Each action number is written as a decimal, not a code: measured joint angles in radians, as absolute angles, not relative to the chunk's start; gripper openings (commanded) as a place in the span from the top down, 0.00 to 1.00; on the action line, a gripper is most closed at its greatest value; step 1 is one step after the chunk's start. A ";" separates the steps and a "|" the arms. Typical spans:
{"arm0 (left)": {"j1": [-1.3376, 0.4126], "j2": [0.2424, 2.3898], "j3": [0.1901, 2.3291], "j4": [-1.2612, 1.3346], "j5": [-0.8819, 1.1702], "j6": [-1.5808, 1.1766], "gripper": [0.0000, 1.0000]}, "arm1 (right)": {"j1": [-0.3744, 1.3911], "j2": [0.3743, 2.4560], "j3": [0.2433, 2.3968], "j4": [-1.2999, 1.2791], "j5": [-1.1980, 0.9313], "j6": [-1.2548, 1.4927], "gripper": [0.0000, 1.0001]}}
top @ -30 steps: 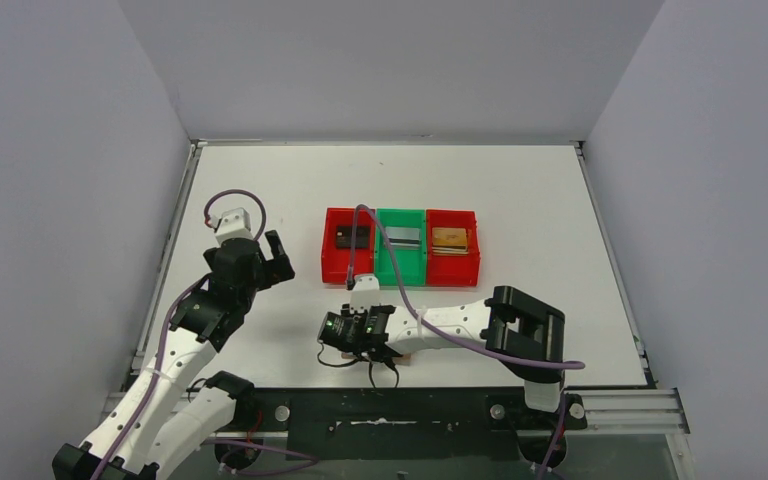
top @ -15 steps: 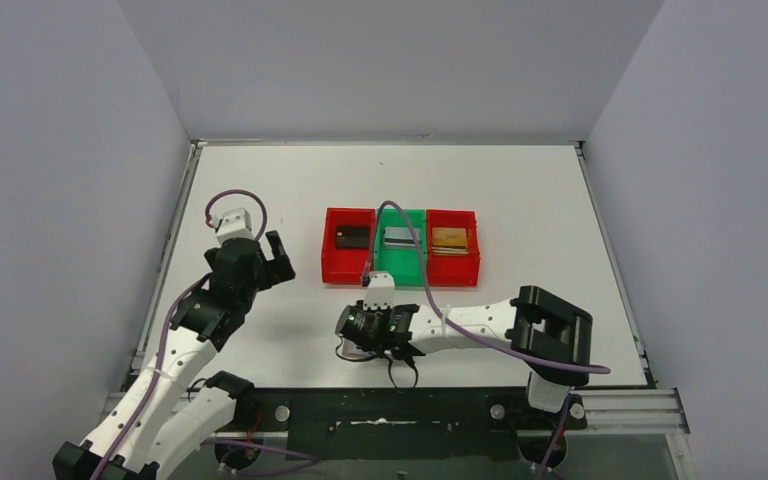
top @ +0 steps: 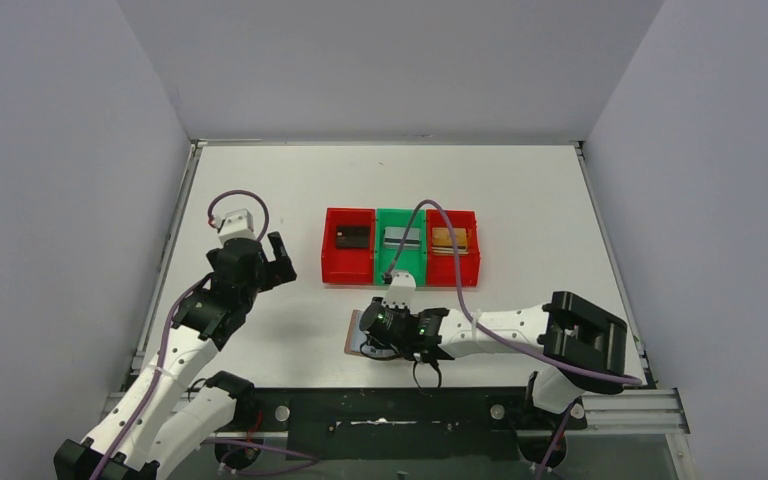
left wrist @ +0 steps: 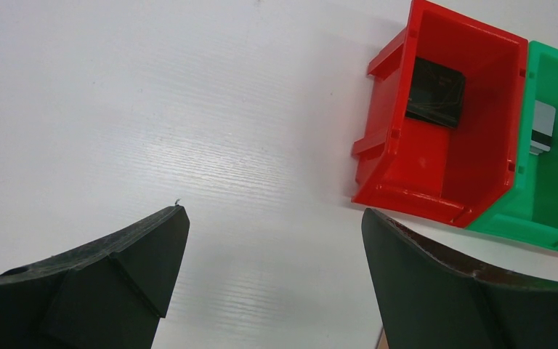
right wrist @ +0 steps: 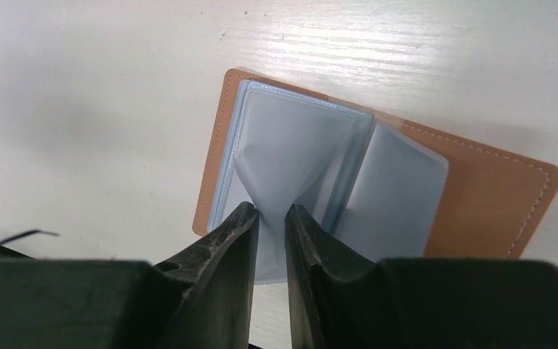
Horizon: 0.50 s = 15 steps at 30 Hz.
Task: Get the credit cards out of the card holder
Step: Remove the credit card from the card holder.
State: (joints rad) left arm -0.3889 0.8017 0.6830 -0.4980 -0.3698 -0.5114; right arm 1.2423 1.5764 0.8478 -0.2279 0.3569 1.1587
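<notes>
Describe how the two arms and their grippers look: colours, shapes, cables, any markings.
Both the left arm and right arm have white shells with black joints; a purple cable loops along each. Green lights glow at the right wrist. The left gripper and right gripper have matte black, tapered fingers. No markings visible.

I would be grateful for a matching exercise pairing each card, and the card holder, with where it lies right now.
Things:
1. black card
2. silver-grey card
3. gold-tan card
4. card holder

Places:
A. in the green bin
B. open on the table, a sleeve pinched by the right gripper
C. in the right red bin
D. in the left red bin

Pairs: 1-D, 2-A, 3-C, 4-B
</notes>
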 measured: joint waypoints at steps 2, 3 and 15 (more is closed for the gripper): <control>-0.389 0.802 0.683 -0.498 -0.369 -0.511 0.08 | 1.242 1.569 0.835 -0.216 0.357 1.166 0.78; -0.389 0.802 0.683 -0.498 -0.369 -0.511 0.08 | 1.242 1.565 0.829 -0.208 0.357 1.169 0.78; -0.389 0.828 0.683 -0.498 -0.355 -0.511 0.08 | 1.242 1.467 0.710 -0.081 0.346 1.163 0.74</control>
State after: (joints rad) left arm -0.3889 0.8280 0.6830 -0.4976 -0.3546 -0.5114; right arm 1.2419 1.4666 0.7097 -0.0807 0.3458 1.1633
